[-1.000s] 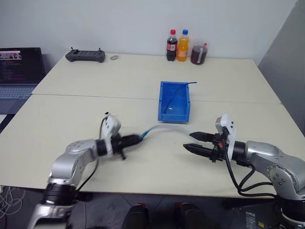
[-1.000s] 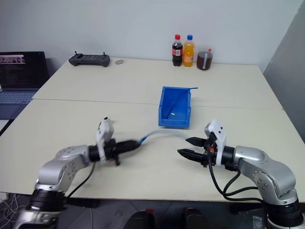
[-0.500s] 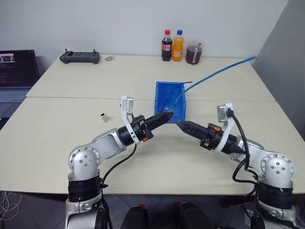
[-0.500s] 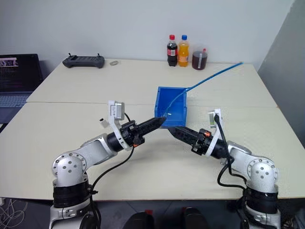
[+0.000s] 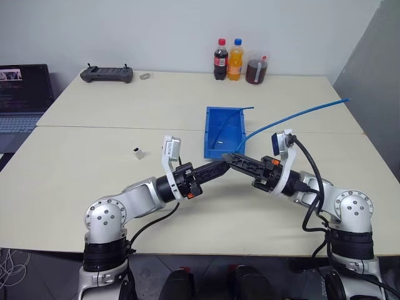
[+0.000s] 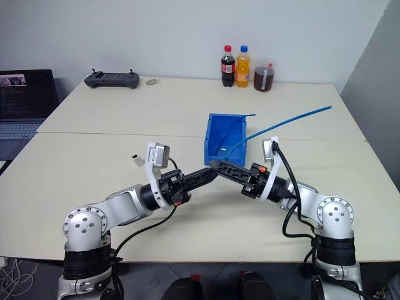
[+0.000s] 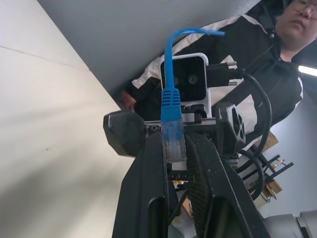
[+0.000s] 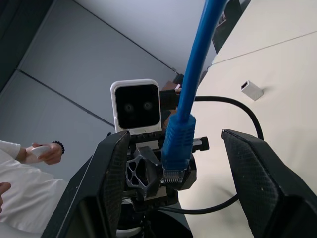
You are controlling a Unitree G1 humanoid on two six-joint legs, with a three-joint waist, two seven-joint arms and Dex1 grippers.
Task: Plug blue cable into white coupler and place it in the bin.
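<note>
- Left gripper [image 5: 220,167]: our fingers [image 7: 148,188] are clamped on the blue cable [image 5: 294,116] at its clear plug [image 7: 173,144], which sticks out past the tips.
- Right gripper [image 5: 232,159]: our jaws stand wide apart, one finger on each side of the plug, not touching it; tips meet the left gripper's.
- Cable: it trails off beyond the right gripper, lifted off the table [image 5: 94,181].
- White coupler [image 5: 135,152]: on the table, well apart from both sets of fingers.
- Bin [image 5: 215,119]: just behind the fingertips.

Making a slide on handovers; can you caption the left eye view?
Left gripper holds the blue cable by its plug before the open right gripper; white coupler waits on the table.
</note>
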